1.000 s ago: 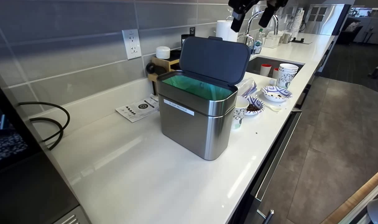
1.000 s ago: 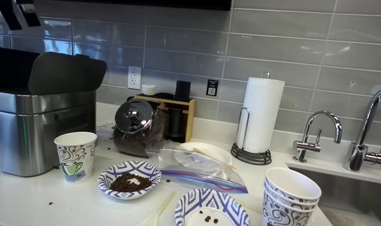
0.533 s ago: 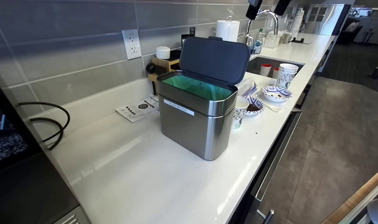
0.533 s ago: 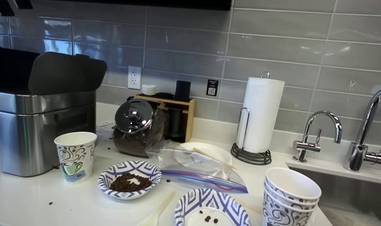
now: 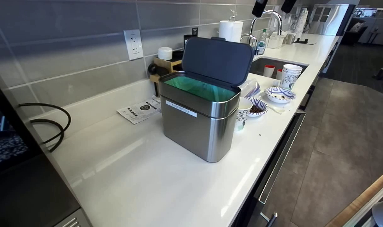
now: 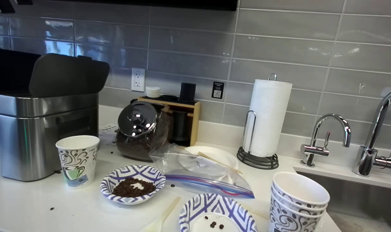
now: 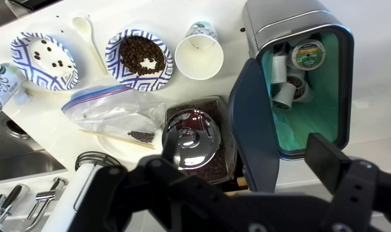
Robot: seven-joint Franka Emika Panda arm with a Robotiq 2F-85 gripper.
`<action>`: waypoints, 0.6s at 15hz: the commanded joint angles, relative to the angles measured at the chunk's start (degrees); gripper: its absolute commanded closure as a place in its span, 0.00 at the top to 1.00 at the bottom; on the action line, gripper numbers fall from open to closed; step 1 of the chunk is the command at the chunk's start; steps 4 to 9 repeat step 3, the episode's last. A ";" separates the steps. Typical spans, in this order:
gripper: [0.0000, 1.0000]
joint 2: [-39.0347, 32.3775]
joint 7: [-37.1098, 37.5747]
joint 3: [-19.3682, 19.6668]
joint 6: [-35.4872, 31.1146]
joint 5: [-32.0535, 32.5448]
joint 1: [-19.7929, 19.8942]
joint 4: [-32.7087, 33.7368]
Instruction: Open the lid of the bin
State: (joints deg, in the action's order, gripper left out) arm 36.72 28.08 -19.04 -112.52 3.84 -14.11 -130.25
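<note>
The stainless-steel bin [image 5: 191,132] stands upright on the counter, with a green liner inside. Its dark grey lid [image 5: 218,60] is swung up and tilted back on the hinge. The bin [image 6: 21,145] and the raised lid [image 6: 68,75] also show in an exterior view. In the wrist view the bin [image 7: 289,19] is open, with several small pods inside, and the lid [image 7: 255,129] stands at its side. My gripper [image 7: 243,141] is open and empty above the lid, apart from it. The gripper's fingertips show at the top edge of both exterior views [image 5: 273,8] [image 6: 15,4].
A paper cup [image 7: 199,56] and a bowl of coffee beans [image 7: 139,59] stand beside the bin. A glass jar with a shiny cap [image 7: 191,138] is close behind the lid. A paper-towel roll [image 6: 269,117], plastic bag [image 6: 208,175] and stacked cups [image 6: 298,199] stand farther along.
My gripper has moved up and away from the bin, mostly in the first half second, and only slightly since. It stays open. The lid and the bin have not moved.
</note>
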 commanded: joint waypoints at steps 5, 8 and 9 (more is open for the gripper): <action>1.00 0.26 -0.81 -1.20 0.07 -0.99 1.68 0.15; 1.00 0.26 -0.81 -1.20 0.07 -0.99 1.68 0.15; 1.00 0.26 -0.81 -1.20 0.07 -0.99 1.68 0.15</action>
